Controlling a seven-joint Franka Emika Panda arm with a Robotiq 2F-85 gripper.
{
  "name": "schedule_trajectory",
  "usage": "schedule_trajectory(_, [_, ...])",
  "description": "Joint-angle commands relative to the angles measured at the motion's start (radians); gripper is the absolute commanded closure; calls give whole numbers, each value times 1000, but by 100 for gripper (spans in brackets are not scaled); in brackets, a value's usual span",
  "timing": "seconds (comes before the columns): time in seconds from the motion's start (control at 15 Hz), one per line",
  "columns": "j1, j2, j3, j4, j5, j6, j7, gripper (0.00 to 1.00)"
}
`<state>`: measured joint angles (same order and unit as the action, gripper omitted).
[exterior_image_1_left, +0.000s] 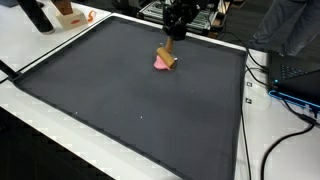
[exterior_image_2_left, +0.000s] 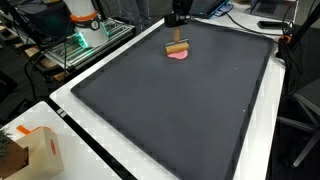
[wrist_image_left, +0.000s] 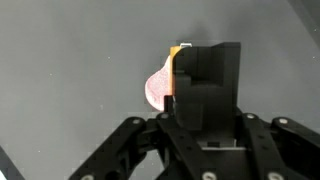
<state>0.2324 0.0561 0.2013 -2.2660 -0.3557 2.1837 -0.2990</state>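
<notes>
At the far left of the white table (exterior_image_1_left: 35, 140), an orange-and-white object (exterior_image_1_left: 68, 14) stood beyond the corner of the big dark mat (exterior_image_1_left: 120, 110) that covered most of the surface. Moving toward the middle, near the mat's far edge, a small pink piece (exterior_image_1_left: 159, 63) lay flat on the mat. A wooden roller with a handle (exterior_image_1_left: 170, 56) sat just to its right, tilted and touching it. The black pincer (exterior_image_1_left: 176, 30) hung directly above the roller, reaching down to its upper end. In an exterior view the roller (exterior_image_2_left: 178, 46) sat crosswise under the pincer (exterior_image_2_left: 180, 14), with the pink piece (exterior_image_2_left: 178, 56) just in front of it. In the wrist view the pincer's fingers (wrist_image_left: 205, 85) were about half open around a black block at the centre. The pink piece (wrist_image_left: 156, 88) showed at the block's left side, and a sliver of the wooden roller (wrist_image_left: 180, 48) showed at its tip. So the pincer appeared closed on the block, though the contact itself was hidden behind the fingers. To the right, off the mat, dark cables (exterior_image_1_left: 262, 80) trailed over the table beside a device with a blue-lit edge (exterior_image_1_left: 295, 92).
</notes>
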Motion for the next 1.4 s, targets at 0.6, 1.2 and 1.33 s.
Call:
schedule_trajectory(0.6, [-28, 77, -31, -19, -182, 73, 165, 77])
schedule_trajectory(1.2, [-58, -1, -48, -33, -155, 92, 125, 77])
schedule_trajectory(1.33, [-56, -32, -46, -41, -160, 84, 132, 77])
